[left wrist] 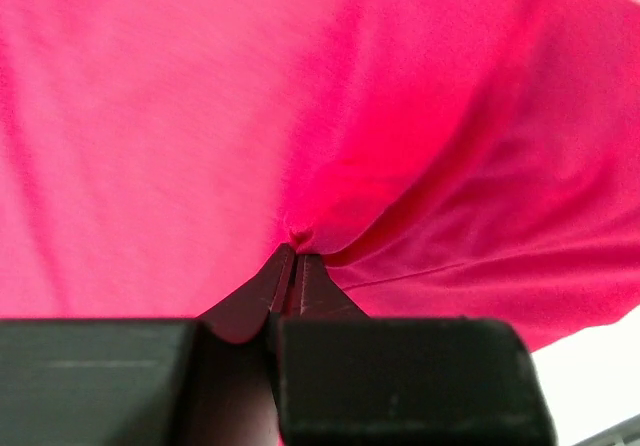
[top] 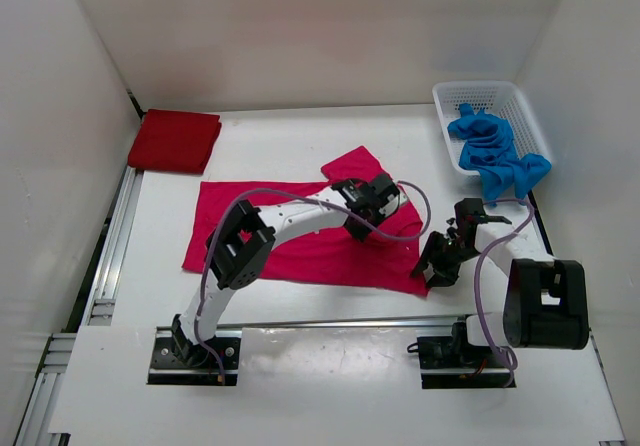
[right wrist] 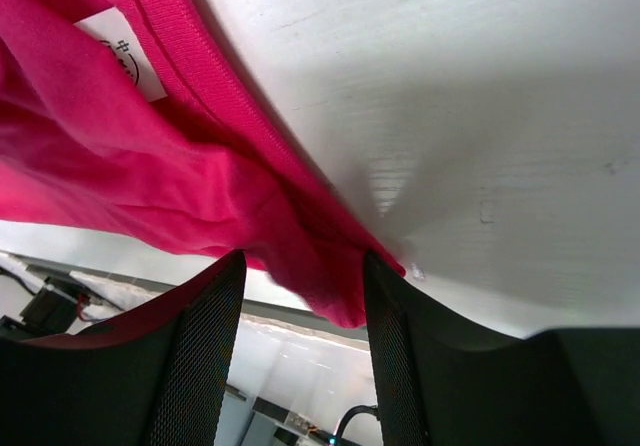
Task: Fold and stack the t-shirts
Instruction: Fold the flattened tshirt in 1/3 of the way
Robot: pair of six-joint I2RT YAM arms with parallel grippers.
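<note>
The magenta-pink t-shirt (top: 290, 236) lies spread across the middle of the table. My left gripper (top: 378, 198) is over its right part, shut on a small pinched fold of the pink cloth (left wrist: 298, 234). My right gripper (top: 437, 263) is at the shirt's near right corner. Its jaws stand open, and a hanging edge of the pink shirt (right wrist: 310, 266) lies between them. A white label (right wrist: 120, 51) shows on that cloth. The dark red t-shirt (top: 175, 141) lies folded at the back left. The bright blue t-shirt (top: 495, 151) is bunched in the basket.
A white mesh basket (top: 450, 96) stands at the back right against the wall. White walls enclose the table on three sides. A metal rail (top: 110, 236) runs along the left edge and another along the front by the arm bases.
</note>
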